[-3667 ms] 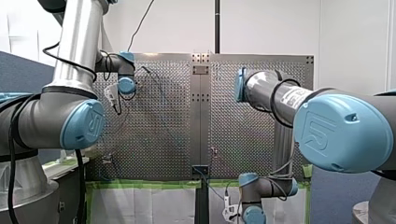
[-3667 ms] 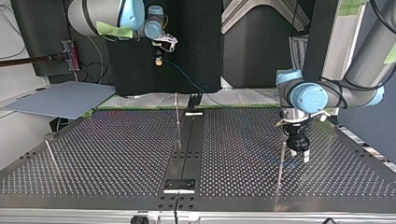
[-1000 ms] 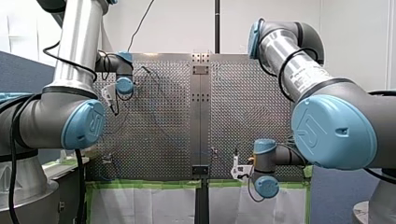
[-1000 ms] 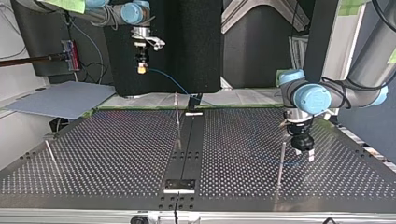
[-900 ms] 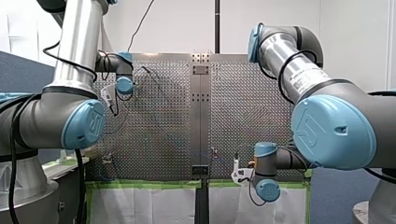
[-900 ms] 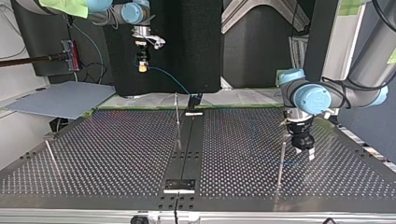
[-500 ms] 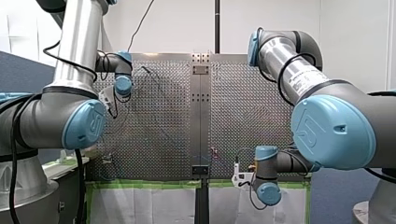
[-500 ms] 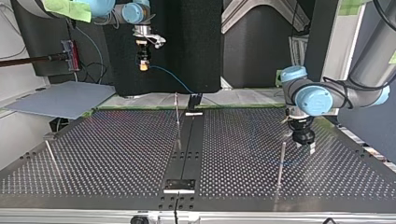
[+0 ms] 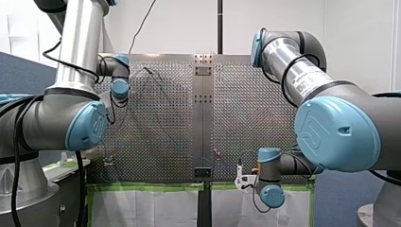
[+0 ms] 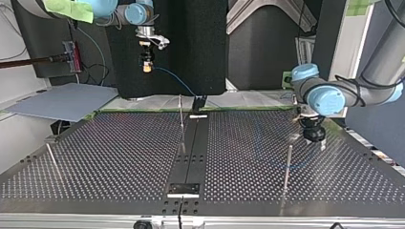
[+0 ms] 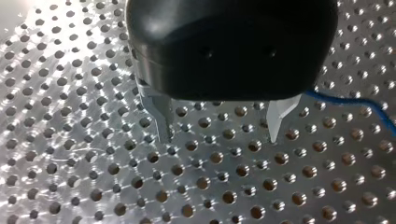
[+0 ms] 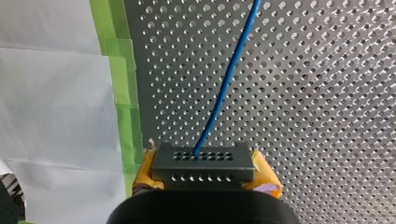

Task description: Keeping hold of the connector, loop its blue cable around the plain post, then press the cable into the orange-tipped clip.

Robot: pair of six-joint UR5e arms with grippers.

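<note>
Right gripper (image 12: 203,171) is clamped on the connector (image 12: 203,162), a black block with rows of small holes. It is squeezed between the yellow pads (image 12: 268,178), one on each side and both touching it. The blue cable (image 12: 229,74) leaves the connector's front face and runs straight ahead over the perforated table (image 12: 327,93). Green tape (image 12: 122,74) edges the table beside the gripper.

In the top view the right gripper (image 10: 147,64) hangs well above the table, past its far edge, pads pointing down. The cable (image 10: 175,81) slopes from it down to the far edge by the centre strip (image 10: 191,152).

Left gripper (image 11: 220,127) has its two metal fingers (image 11: 162,119) spread wide apart with nothing between them. The tips are close over the holes; I cannot tell if they touch the plate. A stretch of blue cable lies on the plate beside one finger, apart from it.

In the top view the left gripper (image 10: 316,141) is at the view's right, low over the table. It is near an upright post (image 10: 287,164) but not touching it. A faint blue line curves on the plate around there, too faint to trace.

In the front view a clip with a reddish tip (image 9: 216,153) stands near the centre strip, close to the right gripper (image 9: 239,174).
</note>
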